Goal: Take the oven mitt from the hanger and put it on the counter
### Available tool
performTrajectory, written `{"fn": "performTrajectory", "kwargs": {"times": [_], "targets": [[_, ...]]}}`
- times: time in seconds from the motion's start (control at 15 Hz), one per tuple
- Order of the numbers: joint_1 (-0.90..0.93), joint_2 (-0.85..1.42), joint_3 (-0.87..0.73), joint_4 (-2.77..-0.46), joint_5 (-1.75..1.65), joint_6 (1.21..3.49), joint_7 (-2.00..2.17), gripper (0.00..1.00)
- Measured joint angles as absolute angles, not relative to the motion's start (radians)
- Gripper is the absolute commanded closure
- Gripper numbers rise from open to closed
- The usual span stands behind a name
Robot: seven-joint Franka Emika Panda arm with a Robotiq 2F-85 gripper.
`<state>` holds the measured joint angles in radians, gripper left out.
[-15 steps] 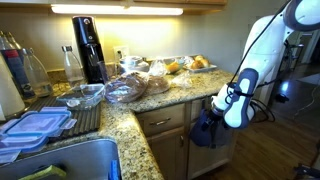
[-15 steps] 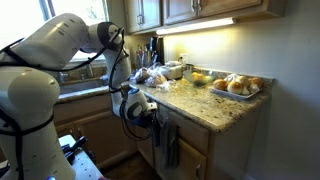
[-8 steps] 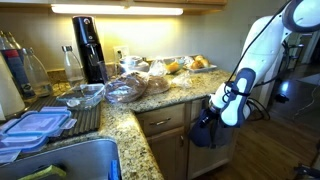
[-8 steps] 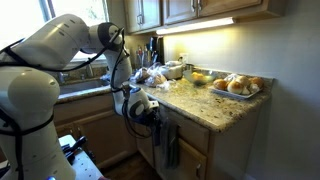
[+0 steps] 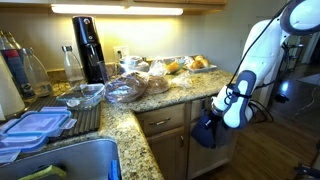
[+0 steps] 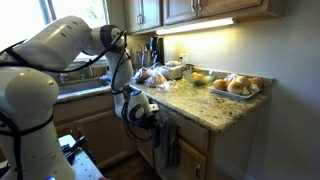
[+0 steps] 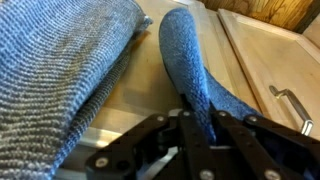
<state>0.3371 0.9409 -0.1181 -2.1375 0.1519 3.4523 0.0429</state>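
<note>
The wrist view alone shows the tool clamped on the oven mitt; a paler towel hangs just beside. In both exterior views the oven mitt is a dark shape below the worktop.

Counter: granite, crowded.
On it: black appliance, bottles, glass bowl, bagged bread, pastry tray.

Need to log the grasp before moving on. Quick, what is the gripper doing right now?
Gripper: shut on the oven mitt, which runs between its fingers in the wrist view.
</note>
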Motion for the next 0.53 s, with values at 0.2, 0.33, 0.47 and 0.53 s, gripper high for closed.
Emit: {"fn": "performTrajectory", "kwargs": {"times": [0.2, 0.33, 0.47, 0.53], "targets": [[0.332, 0.924, -0.108, -2.150, 0.138, 3.452, 0.039, 0.91], [0.332, 0.912, -0.103, -2.156, 0.130, 3.452, 0.034, 0.91], [0.328, 0.895, -0.092, -2.169, 0.117, 3.452, 0.031, 0.91], [0.321, 0.886, -0.080, -2.181, 0.106, 3.452, 0.029, 0.91]]}}
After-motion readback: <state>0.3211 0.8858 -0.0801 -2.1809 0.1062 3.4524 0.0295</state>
